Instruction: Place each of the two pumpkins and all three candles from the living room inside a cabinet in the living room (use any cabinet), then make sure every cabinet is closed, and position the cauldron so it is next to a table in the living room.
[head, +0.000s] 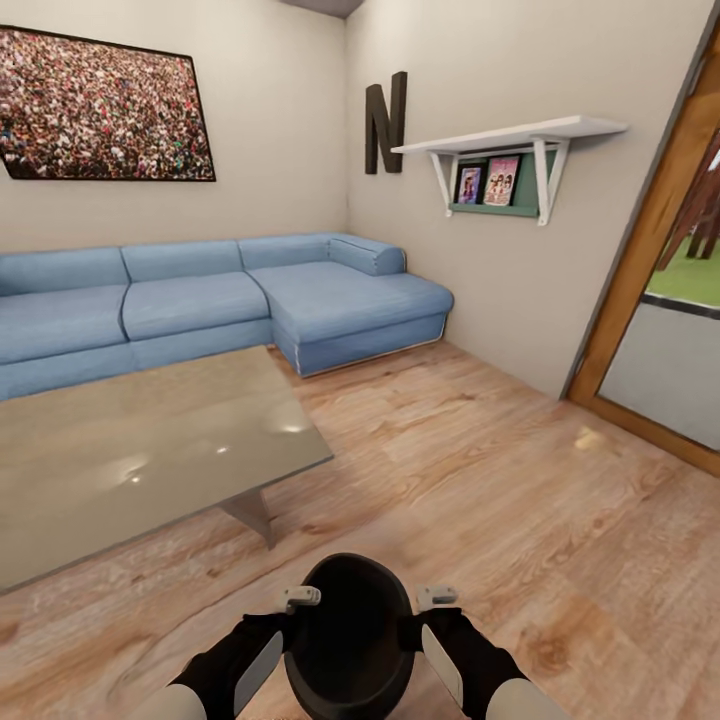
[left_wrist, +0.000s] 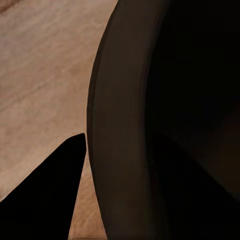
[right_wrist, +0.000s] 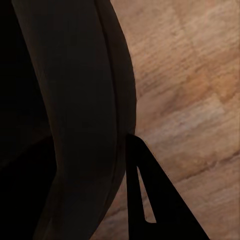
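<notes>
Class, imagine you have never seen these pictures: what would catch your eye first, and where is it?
First comes the black cauldron low in the middle of the head view, held between the left gripper and the right gripper, one at each side of its rim. Behind it to the left stands the glossy grey table, and the blue sofa runs along the wall beyond.

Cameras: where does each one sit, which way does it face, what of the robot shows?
Head view: on the head, facing forward and down at the table, sofa and cauldron; both forearms flank the pot.
Left wrist view: beside the cauldron rim, over the floor; one dark finger.
Right wrist view: the opposite rim; one finger.
Shared: cauldron, floor.
</notes>
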